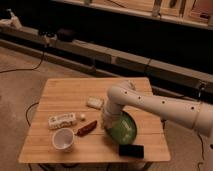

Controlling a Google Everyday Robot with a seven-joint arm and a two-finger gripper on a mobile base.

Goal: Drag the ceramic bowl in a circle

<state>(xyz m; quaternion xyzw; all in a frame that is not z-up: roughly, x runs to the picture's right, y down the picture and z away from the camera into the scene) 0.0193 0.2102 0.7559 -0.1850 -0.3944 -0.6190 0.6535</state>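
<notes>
The green ceramic bowl sits on the wooden table near its front right, with its paler inside showing. My white arm reaches in from the right, bends at the elbow and comes down onto the bowl. My gripper is at the bowl's left rim and covers part of it. The contact itself is hidden by the wrist.
A white cup-like bowl stands at the front left. A reddish-brown item, a white packet and a small white piece lie left of the bowl. A pale block lies behind it. A black flat object lies at the front edge, just in front of the bowl.
</notes>
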